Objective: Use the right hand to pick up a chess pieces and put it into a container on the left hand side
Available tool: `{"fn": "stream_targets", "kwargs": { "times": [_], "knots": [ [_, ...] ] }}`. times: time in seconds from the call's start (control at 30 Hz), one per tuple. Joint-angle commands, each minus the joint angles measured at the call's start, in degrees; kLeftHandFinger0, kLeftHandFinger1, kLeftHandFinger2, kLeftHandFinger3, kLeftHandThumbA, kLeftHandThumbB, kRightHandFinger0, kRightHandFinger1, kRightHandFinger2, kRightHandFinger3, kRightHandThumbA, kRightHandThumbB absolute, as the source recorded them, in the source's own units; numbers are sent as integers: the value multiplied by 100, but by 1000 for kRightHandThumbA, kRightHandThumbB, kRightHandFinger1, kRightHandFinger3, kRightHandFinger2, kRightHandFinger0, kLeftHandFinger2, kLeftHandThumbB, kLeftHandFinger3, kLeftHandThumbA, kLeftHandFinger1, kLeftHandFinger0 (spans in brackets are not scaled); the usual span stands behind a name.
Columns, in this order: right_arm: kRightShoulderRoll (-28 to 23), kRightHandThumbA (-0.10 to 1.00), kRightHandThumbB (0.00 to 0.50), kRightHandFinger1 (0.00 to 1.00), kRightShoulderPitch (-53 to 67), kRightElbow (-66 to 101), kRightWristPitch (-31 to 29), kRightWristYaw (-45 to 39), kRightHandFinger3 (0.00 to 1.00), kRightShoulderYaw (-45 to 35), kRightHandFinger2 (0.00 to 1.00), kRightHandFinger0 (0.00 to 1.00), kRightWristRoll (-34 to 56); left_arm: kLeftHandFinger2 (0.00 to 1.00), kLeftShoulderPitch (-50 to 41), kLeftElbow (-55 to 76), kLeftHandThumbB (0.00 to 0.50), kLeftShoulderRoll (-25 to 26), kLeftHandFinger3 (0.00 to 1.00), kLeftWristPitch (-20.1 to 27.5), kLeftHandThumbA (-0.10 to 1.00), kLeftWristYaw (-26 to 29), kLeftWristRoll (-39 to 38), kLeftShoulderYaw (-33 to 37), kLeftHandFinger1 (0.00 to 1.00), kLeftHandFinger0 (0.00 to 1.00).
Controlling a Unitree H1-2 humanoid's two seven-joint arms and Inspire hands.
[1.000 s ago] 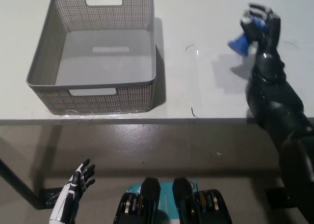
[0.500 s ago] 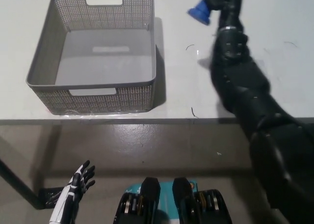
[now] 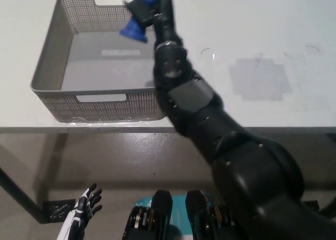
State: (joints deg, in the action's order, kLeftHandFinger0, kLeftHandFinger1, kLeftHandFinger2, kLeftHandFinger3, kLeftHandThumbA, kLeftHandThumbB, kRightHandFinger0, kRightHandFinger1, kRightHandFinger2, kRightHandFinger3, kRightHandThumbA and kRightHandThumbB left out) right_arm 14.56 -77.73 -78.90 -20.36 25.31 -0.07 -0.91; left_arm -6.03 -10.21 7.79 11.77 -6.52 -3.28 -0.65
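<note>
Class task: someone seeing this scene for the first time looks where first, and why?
First, the black right hand holding a blue chess piece above the grey mesh basket at the table's left. Next, the bulky black arm crossing from bottom right. The white left hand rests low at bottom left.

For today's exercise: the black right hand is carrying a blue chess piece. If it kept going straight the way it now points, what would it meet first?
The right hand, shut on the blue chess piece, points forward over the grey basket. Continuing, it would probably pass above the basket's far rim and meet nothing in view; height is unclear from this view.
</note>
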Motion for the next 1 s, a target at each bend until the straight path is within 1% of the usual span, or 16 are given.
{"fn": "stream_targets", "kwargs": {
  "times": [0.0, 0.1, 0.17, 0.27, 0.43, 0.47, 0.57, 0.63, 0.7, 0.73, 0.77, 0.8, 0.83, 0.87, 0.9, 0.97],
  "knots": [
    [156, -100, 107, 87, -401, -42, 48, -97, 310, 157, 455, 0, -162, 1000, -4, 150, 411, 41, 1000, 243, 1000, -45, 76, 40, 1000, 1000],
    [256, -100, 81, 90, -363, -150, 94, 17, 585, 340, 652, 0, -297, 1000, 13, 234, 388, 37, 1000, 152, 1000, -55, 63, 50, 1000, 1000],
    [255, -100, 95, 131, -357, -187, 236, 58, 650, 422, 697, 0, -351, 1000, 55, 218, 394, 30, 1000, 147, 1000, -63, 58, 60, 1000, 1000],
    [231, -100, 108, 161, -309, -226, 278, 104, 618, 594, 668, 0, -478, 1000, 77, 252, 422, 37, 1000, 145, 1000, -57, 70, 62, 1000, 1000],
    [146, -100, 110, 201, -161, -260, 216, 90, 669, 776, 720, 0, -568, 1000, 88, 296, 429, 73, 1000, 106, 1000, -76, 99, 80, 1000, 1000],
    [97, -100, 115, 232, -122, -271, 172, 71, 707, 829, 749, 0, -608, 1000, 124, 300, 440, 74, 1000, 90, 1000, -97, 81, 92, 1000, 1000],
    [21, -100, 129, 315, -54, -295, 362, 6, 689, 938, 759, 8, -688, 1000, 120, 286, 456, 77, 1000, 101, 1000, -134, 41, 111, 1000, 1000],
    [-12, -100, 144, 412, 56, -292, 374, -81, 733, 967, 809, 76, -683, 1000, 47, 279, 446, 89, 1000, 126, 1000, -149, 53, 130, 1000, 1000],
    [-55, -46, 153, 370, 96, -293, 385, -153, 602, 997, 616, 98, -689, 1000, 56, 285, 432, 108, 1000, 97, 1000, -163, 73, 152, 1000, 1000],
    [-67, -11, 162, 386, 130, -293, 392, -214, 618, 997, 616, 119, -676, 1000, 20, 308, 437, 124, 1000, 100, 1000, -173, 90, 166, 1000, 1000],
    [-88, 75, 187, 478, 141, -294, 414, -297, 672, 986, 682, 220, -654, 1000, 18, 306, 430, 122, 1000, 111, 1000, -146, 126, 170, 1000, 1000],
    [-102, 112, 191, 467, 139, -294, 429, -339, 652, 977, 628, 248, -642, 1000, 28, 301, 429, 115, 1000, 101, 1000, -126, 140, 166, 1000, 1000],
    [-137, 181, 210, 611, 129, -300, 453, -519, 786, 963, 744, 413, -612, 1000, 60, 272, 413, 115, 1000, 133, 1000, -111, 158, 163, 1000, 1000],
    [-151, 270, 219, 861, 133, -307, 522, -633, 962, 1004, 949, 686, -646, 1000, 41, 282, 404, 106, 1000, 134, 1000, -106, 158, 162, 1000, 1000],
    [-166, 340, 236, 975, 137, -312, 573, -759, 1000, 1022, 1000, 807, -656, 1000, 26, 278, 400, 104, 1000, 144, 1000, -108, 157, 160, 1000, 1000],
    [-201, 466, 264, 1000, 176, -309, 576, -940, 1000, 1094, 1000, 994, -706, 1000, 2, 300, 400, 95, 1000, 125, 1000, -112, 149, 156, 1000, 1000]
  ]
}}
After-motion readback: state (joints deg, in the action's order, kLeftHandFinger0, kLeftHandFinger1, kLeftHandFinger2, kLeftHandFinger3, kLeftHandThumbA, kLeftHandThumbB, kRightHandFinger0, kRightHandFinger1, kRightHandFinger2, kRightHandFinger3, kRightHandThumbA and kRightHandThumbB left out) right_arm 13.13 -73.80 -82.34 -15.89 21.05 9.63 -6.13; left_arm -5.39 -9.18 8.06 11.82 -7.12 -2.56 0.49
